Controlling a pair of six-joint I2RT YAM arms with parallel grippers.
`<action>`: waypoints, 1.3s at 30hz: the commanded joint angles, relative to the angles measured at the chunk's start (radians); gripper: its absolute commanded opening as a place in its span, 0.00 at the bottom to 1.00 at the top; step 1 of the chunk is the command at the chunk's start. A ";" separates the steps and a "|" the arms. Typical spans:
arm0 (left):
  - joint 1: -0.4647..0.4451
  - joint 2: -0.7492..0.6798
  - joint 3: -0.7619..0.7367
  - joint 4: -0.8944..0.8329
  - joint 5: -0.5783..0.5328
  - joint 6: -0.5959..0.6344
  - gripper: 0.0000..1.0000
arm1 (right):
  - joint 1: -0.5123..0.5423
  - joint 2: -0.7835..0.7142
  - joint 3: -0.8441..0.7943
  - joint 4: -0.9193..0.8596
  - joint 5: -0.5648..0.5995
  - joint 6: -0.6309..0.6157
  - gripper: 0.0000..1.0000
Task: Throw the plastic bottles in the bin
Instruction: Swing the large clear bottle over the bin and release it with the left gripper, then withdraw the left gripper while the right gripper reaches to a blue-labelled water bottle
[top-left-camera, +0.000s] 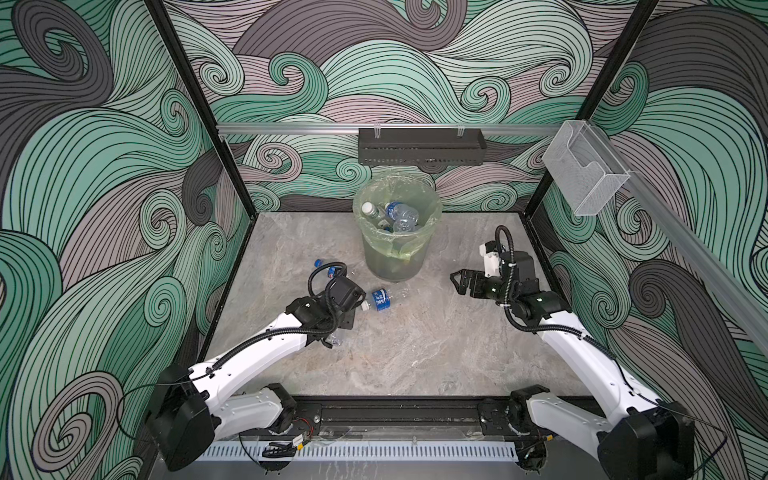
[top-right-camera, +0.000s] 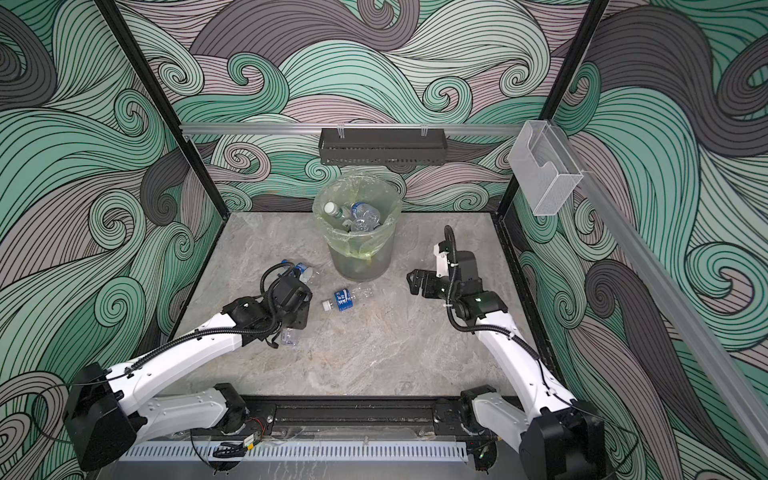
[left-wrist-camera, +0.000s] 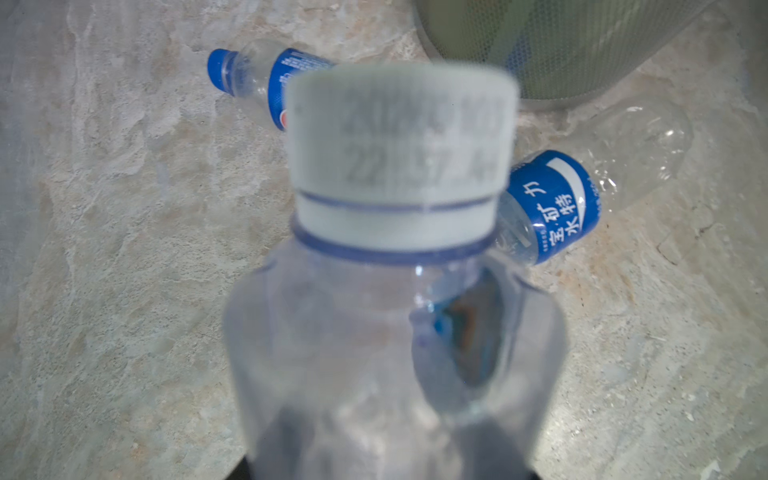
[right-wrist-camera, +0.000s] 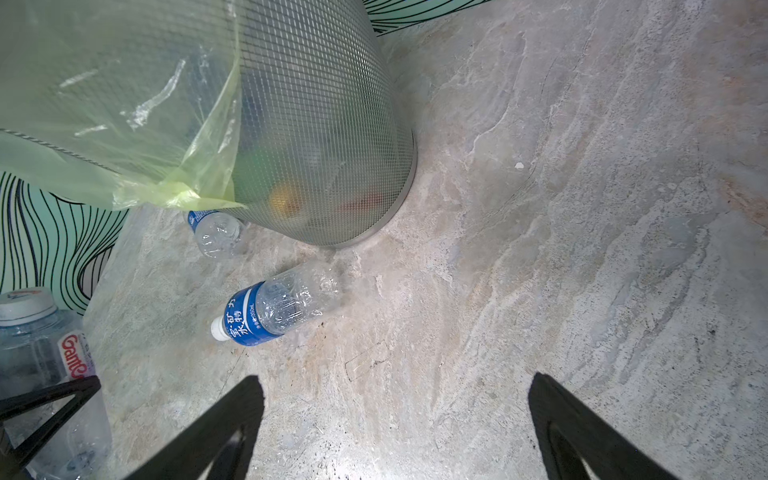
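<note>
plainly the left gripper (top-left-camera: 338, 327) was clamped on a clear bottle (left-wrist-camera: 395, 332) with a white cap, which filled the left wrist view, close and blurred. in both top views that bottle showed just under the gripper, at the left of the table (top-left-camera: 415, 353) and well short of the bin (top-left-camera: 395, 257). whether its base touched the table could not be told. the right gripper (right-wrist-camera: 395, 378) hung over bare table to the right of the bin, jaws wide apart and holding nothing. two more bottles lay on their sides on the table. a white-capped bottle (top-left-camera: 380, 299) with a blue label lay between the left gripper and the bin's foot. a blue-capped bottle (top-left-camera: 326, 268) lay left of the bin, partly hidden behind the left arm's cable (top-left-camera: 310, 282). the bin stood upright at the back, lined with a yellow-green bag (right-wrist-camera: 124, 124), with several bottles (top-left-camera: 397, 216) already inside.
</note>
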 joint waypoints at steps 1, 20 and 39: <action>0.014 -0.039 0.039 0.051 -0.049 -0.023 0.55 | -0.007 0.006 -0.011 0.010 -0.011 -0.014 1.00; 0.237 0.571 1.256 -0.017 0.432 0.159 0.96 | -0.003 -0.007 -0.057 0.033 -0.015 0.022 1.00; 0.384 0.028 0.568 -0.030 0.248 0.148 0.99 | 0.091 0.055 -0.010 0.023 -0.014 -0.072 0.97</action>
